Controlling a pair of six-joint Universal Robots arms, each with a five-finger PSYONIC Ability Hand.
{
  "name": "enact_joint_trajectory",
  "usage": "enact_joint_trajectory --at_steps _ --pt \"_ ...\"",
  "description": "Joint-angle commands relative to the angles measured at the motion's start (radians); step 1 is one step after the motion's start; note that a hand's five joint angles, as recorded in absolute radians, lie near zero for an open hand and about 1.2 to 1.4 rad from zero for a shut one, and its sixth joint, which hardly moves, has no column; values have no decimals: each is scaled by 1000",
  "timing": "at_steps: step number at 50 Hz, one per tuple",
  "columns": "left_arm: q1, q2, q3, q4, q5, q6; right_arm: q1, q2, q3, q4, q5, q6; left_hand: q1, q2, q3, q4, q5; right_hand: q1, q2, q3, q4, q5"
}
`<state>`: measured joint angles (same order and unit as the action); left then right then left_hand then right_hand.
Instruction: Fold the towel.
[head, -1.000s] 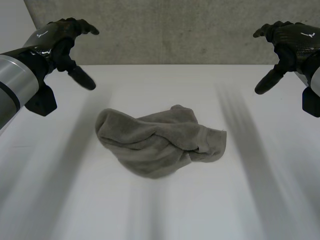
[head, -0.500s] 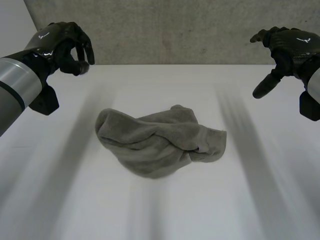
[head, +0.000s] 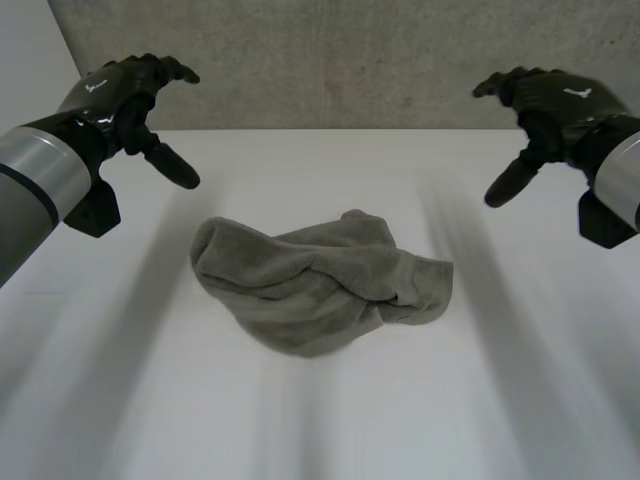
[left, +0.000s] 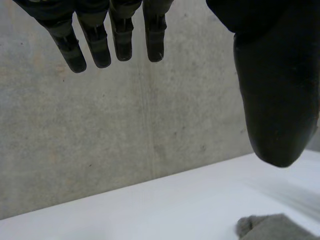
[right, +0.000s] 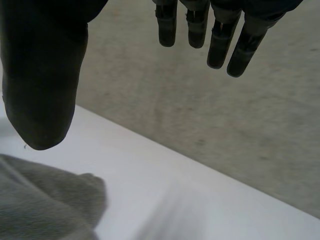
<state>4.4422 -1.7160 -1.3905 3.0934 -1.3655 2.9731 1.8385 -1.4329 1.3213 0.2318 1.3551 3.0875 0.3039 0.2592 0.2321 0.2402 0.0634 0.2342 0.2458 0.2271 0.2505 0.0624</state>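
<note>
Left hand (head: 110, 95) reopened; right hand (head: 558, 102) nearer towel (head: 315, 285).

Whole thing's black up front: the left robot hand (head: 112, 95) and right robot hand (head: 560, 100) each have a tiny white mark on the back. The fingers (left: 95, 45) are slim and segmented with rounded tips, while the thumb (left: 275, 100) is way chunkier and smooth. Behind each wrist there's a boxy black block (head: 92, 205), then a rounded silver-grey forearm (head: 30, 180) with a dark band.
</note>
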Motion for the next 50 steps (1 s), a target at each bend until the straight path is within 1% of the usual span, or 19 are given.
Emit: enact_joint_trajectory --at_steps 1,3,7,8,9,13,16,18,21,25,26,27,29,30,32,35,39,49,50 --pt "20 -145 28 53 3 153 2 135 -20 -14 -160 13 -114 -69 -58 -66 -48 -60 -71 -53 -76 -62" --pt "20 -249 63 57 6 246 4 190 -36 -26 -169 25 -111 -66 -58 -66 -45 -60 -71 -53 -76 -62" --pt "20 -343 97 57 31 319 25 368 -111 -72 -174 57 -111 -66 -58 -66 -45 -60 -71 -53 -76 -62" --pt "22 -388 116 60 57 345 25 368 -111 -72 -174 57 -111 -66 -58 -66 -45 -60 -71 -53 -76 -62" --pt "22 -389 116 60 57 345 33 421 -132 -87 -172 62 -111 -66 -58 -66 -45 -60 -71 -53 -76 -62" --pt "23 -500 178 65 153 377 62 558 -188 -155 -165 109 -111 -66 -58 -66 -45 -41 -52 -53 -76 -43" --pt "23 -571 226 70 206 377 64 597 -203 -181 -162 142 -105 -60 -58 -66 -39 -14 -26 -53 -76 -17" --pt "23 -602 249 70 222 379 67 667 -231 -219 -166 201 -99 -55 -58 -66 -33 44 33 -53 -76 42" --pt "23 -648 278 61 238 382 70 701 -243 -226 -168 217 -88 -43 -58 -66 -22 65 53 -53 -76 62" --pt "23 -660 281 59 240 383 84 784 -289 -227 -165 229 -17 28 -58 -66 49 223 211 -53 -76 220" --pt "23 -660 278 59 238 383 84 784 -289 -227 -165 229 152 196 -58 -66 218 224 212 -53 -76 221" --pt "23 -660 278 59 238 383 84 793 -294 -227 -165 231 153 198 -58 -66 219 311 299 -53 -76 308" --pt "23 -649 265 60 226 382 85 798 -297 -227 -166 231 556 601 -58 -66 622 411 399 -53 -76 408" --pt "23 -649 265 60 226 382 85 799 -297 -227 -166 232 558 603 -58 -66 624 458 446 -53 -76 455" --pt "23 -630 252 60 226 380 85 801 -297 -227 -169 231 760 805 -58 -66 826 493 482 -53 -76 491" --pt "23 -600 229 62 226 380 85 802 -289 -221 -181 231 799 844 -58 -66 865 569 558 -53 -76 567" --pt "23 -564 199 65 226 379 87 772 -263 -221 -194 229 799 844 -58 -66 865 942 930 -53 -76 939" --pt "22 -430 84 65 227 383 81 557 -122 -221 -200 203 802 847 -58 -66 868 981 969 -53 -76 978" --pt "22 -415 65 67 229 383 76 533 -99 -221 -200 186 825 870 -58 -66 891 1083 1071 -53 -76 1080"
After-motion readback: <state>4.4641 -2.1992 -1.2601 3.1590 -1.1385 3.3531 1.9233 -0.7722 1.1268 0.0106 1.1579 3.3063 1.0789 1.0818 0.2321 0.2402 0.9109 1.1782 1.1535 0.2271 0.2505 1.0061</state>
